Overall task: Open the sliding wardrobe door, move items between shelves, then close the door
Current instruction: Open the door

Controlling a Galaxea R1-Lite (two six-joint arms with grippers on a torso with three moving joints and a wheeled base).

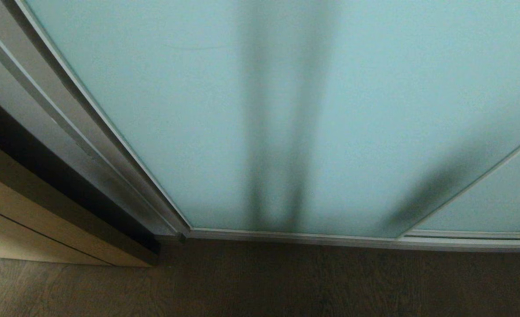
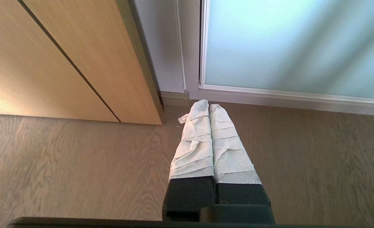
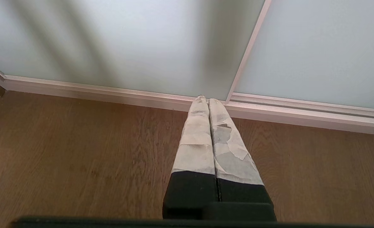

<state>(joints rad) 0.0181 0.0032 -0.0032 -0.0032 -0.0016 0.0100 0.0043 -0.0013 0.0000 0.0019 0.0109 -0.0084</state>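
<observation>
Nearest, the left gripper point(image 2: 209, 106) and right gripper point(image 3: 208, 98) hang over the wood floor point(image 1: 286, 281), both pinched together and empty, apparently parked with nothing started. Beyond stands the frosted glass door point(image 1: 198, 110), fully across; shelves and items behind it can't be seen.
</observation>
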